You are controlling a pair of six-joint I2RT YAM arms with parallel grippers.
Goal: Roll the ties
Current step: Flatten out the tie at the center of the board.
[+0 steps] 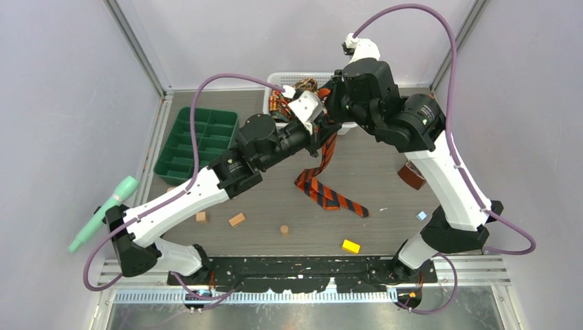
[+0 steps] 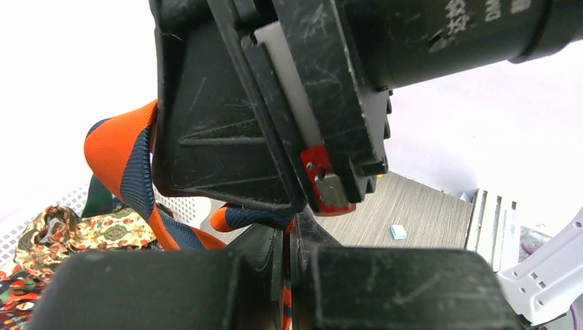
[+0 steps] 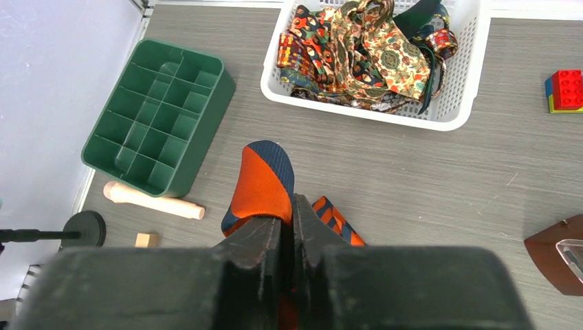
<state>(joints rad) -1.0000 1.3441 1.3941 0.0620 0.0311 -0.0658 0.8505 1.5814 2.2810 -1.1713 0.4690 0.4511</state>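
Note:
An orange-and-dark striped tie (image 1: 328,192) hangs above the table between both grippers, with its lower part folded on the tabletop. My left gripper (image 2: 287,256) is shut on a thin edge of it. A loop of the same tie (image 2: 124,158) bulges to the left, under the right gripper's black body. In the right wrist view my right gripper (image 3: 294,227) is shut on the tie (image 3: 265,182), which arches up in front of its tips. In the top view the two grippers meet near the basket's front. Several paisley and dark ties (image 3: 364,51) lie heaped in the white mesh basket (image 3: 450,113).
A green compartment tray (image 1: 196,141) sits at the back left. Small wooden blocks (image 1: 236,219), a yellow block (image 1: 350,245) and a wooden peg (image 3: 152,201) lie on the table. A brown box is at the right, a mint-green tool (image 1: 103,213) at the far left.

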